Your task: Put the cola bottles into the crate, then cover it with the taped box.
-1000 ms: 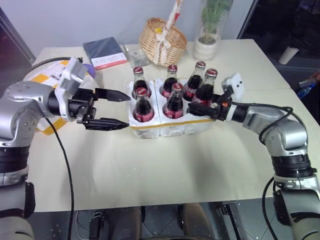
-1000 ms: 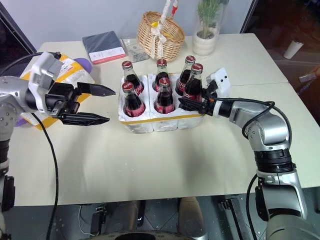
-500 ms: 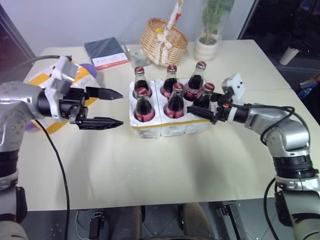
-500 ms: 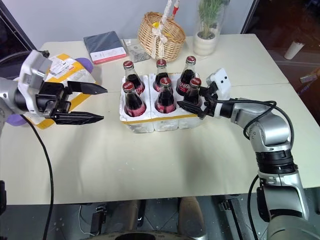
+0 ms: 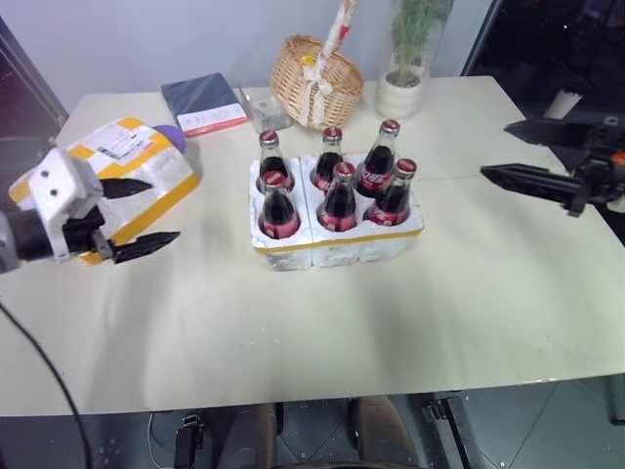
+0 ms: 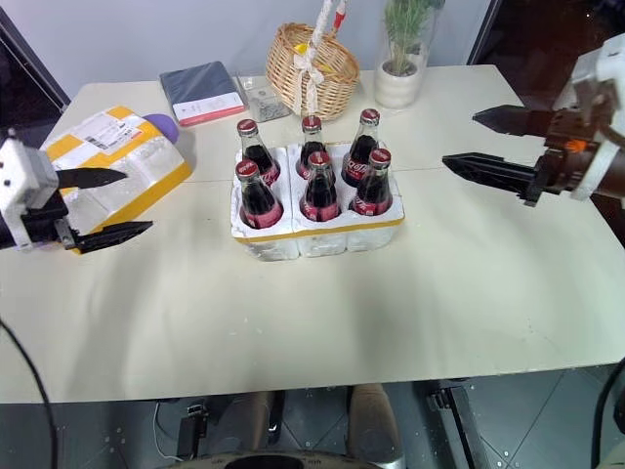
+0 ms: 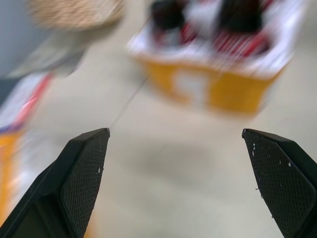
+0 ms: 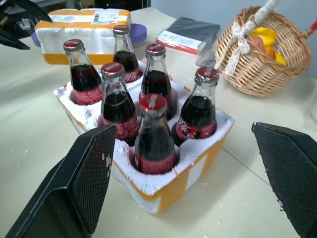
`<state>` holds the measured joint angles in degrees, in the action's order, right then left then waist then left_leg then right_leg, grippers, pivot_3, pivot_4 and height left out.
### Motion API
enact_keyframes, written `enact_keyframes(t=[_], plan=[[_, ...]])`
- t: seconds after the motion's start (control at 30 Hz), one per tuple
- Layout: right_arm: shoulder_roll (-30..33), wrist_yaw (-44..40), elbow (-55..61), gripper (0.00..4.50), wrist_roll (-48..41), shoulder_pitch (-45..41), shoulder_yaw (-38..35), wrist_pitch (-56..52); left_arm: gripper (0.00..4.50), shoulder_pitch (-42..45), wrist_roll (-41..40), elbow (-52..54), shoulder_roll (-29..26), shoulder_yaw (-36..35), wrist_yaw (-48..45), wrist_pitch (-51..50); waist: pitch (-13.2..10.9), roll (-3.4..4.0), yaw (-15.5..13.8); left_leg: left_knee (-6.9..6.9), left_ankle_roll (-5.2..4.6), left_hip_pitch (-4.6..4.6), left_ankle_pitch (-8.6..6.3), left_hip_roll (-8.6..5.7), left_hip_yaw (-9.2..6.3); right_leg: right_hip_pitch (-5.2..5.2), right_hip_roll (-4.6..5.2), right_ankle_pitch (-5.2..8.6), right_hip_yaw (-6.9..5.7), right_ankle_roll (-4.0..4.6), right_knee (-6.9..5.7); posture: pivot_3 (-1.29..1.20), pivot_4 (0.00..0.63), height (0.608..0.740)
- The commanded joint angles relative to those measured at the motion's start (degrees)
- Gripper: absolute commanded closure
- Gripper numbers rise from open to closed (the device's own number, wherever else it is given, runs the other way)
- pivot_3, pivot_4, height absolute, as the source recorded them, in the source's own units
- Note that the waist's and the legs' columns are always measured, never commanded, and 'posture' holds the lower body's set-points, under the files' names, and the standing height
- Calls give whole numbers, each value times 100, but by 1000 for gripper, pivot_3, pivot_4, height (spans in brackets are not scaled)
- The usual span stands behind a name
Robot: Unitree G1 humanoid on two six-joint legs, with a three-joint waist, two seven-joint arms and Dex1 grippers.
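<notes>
Cream worktop carries the crate at its middle, the landmark here. All six cola bottles stand upright in its wells, two rows of three, so the loading step looks done; covering remains. Taped box lies on the worktop well apart from the crate on the robot's left side, flat, shipping label up, its long axis slanting from the near-left toward the far side nearer the crate. Left gripper sits just beside the box's near-left end, jaws wide apart and empty, pointing toward the crate. Right gripper is raised on the crate's opposite side, well apart from it, jaws likewise spread and empty. Judgement: left arm is much the nearer to the box; bare worktop lies between that gripper and the crate. Wicker basket and potted plant stand behind the crate, not involved.
</notes>
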<state>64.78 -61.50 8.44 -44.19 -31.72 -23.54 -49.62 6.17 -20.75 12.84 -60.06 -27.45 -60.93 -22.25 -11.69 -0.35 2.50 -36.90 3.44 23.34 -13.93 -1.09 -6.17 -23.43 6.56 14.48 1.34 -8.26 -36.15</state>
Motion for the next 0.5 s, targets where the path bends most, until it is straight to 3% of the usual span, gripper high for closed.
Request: enact_keyframes(t=[0.03, 0.27, 0.5], plan=[[177, -274, -24, 27, -77, 129, -290, 155, 0, -539, 592, 331, 63, -802, 504, 277, 0, 0, -9, 1, 0, 2, 0, 0, -1, -1, 0, 0, -1, 0, 0, 0, 150, 740], [281, -611, -221, 27, -61, 288, -320, 321, 0, -2170, 2153, 340, 326, -1334, 1343, 668, 0, 2, -21, 1, 0, 2, 0, -1, 4, -1, 4, 6, -1, 11, 2, 0, 150, 740], [181, -509, -214, 27, -121, 164, -242, 298, 0, -2081, 3379, -630, 483, -666, 2864, 1019, 1, 2, -49, -5, 1, 2, -1, -1, 4, 0, 5, 8, -1, 16, 1, 0, 150, 740]])
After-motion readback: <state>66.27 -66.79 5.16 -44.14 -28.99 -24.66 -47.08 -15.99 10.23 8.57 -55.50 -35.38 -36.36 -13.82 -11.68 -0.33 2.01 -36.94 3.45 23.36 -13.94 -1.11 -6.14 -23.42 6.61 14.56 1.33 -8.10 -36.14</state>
